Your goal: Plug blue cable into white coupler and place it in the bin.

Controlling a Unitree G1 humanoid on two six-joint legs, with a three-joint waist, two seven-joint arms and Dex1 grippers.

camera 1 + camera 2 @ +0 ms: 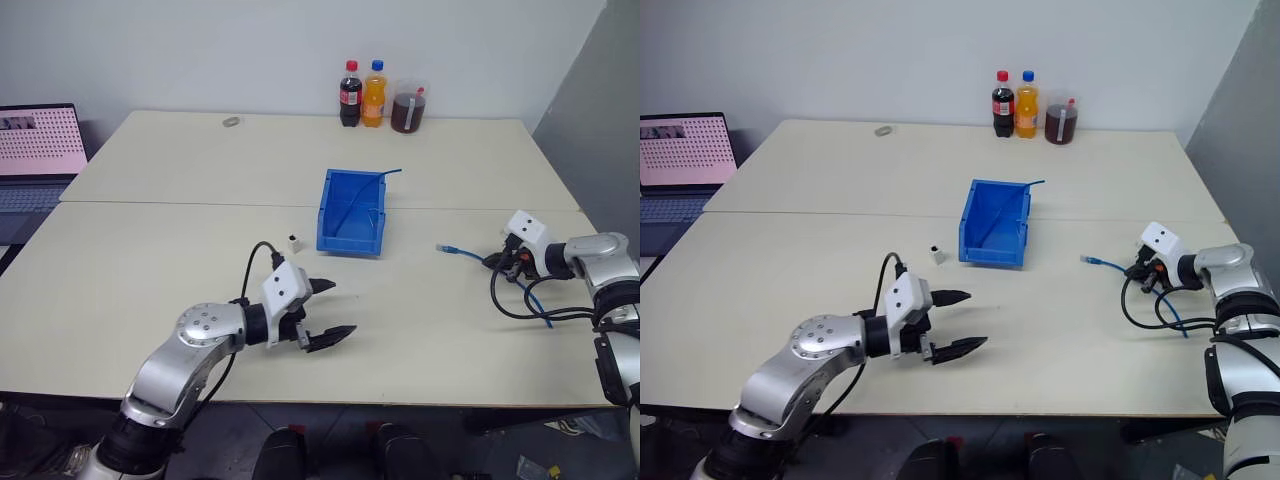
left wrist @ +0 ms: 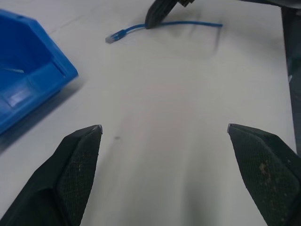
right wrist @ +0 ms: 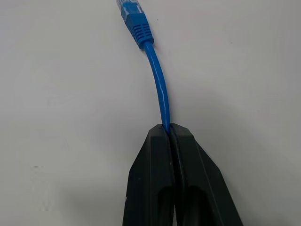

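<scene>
The blue cable [image 1: 462,250] lies on the table at the right, its plug end pointing toward the bin [image 1: 353,212]. My right gripper [image 3: 170,132] is shut on the cable a short way behind the plug, and the rest of the cable loops under that arm. The white coupler [image 1: 293,241] stands on the table just left of the bin's front corner. My left gripper [image 1: 335,310] hovers open near the table's front edge, holding nothing, well short of the coupler. In the left wrist view the cable [image 2: 141,28] lies far ahead of the open fingers.
A thin blue wire [image 1: 375,180] lies in the bin and sticks out over its back edge. Two bottles [image 1: 350,95] and a jar [image 1: 408,108] stand at the far edge. A laptop [image 1: 38,140] sits at the far left. A small round object [image 1: 232,122] lies far back.
</scene>
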